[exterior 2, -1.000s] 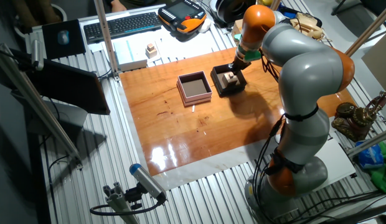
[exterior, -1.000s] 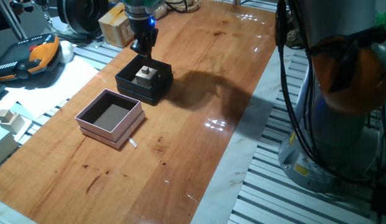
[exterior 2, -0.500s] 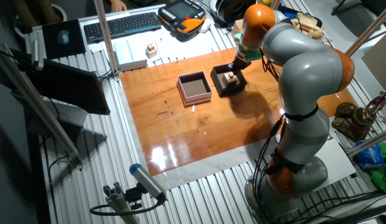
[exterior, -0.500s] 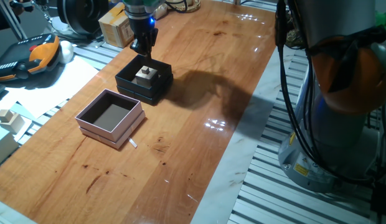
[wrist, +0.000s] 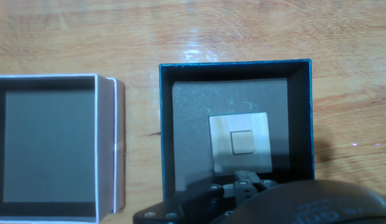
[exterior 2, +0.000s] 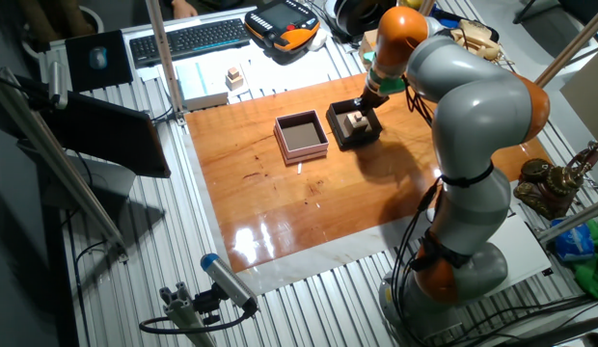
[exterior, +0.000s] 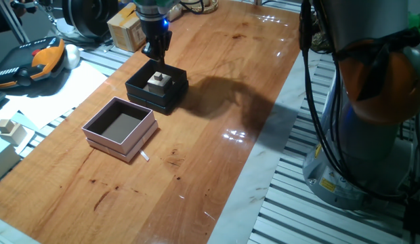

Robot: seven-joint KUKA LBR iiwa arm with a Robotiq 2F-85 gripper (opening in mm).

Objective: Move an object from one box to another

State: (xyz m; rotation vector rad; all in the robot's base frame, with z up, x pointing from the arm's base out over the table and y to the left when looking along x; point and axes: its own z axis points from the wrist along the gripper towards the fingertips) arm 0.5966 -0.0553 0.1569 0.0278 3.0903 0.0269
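Note:
The small pale wooden cube [exterior: 156, 80] [exterior 2: 356, 121] [wrist: 242, 142] rests on the pale inner floor of the black box [exterior: 171, 100] [exterior 2: 339, 132] [wrist: 236, 70]. My gripper [exterior: 156, 51] [exterior 2: 362, 100] [wrist: 249, 182] hangs just above the box's far rim, beside and above the cube, not touching it. Its fingers look pressed together, shut, with nothing between them. The pink box [exterior: 119, 146] [exterior 2: 280, 141] [wrist: 106, 143] with its dark inside stands close beside the black box and holds nothing.
A pair of pale wooden blocks [exterior: 7, 129] [exterior 2: 234, 75] lies off the wooden tabletop. An orange-and-black pendant [exterior: 40, 59], a keyboard [exterior 2: 188, 39] and a cardboard box [exterior: 125, 28] sit past the table's edge. The arm's base [exterior 2: 453, 260] stands at the table's side.

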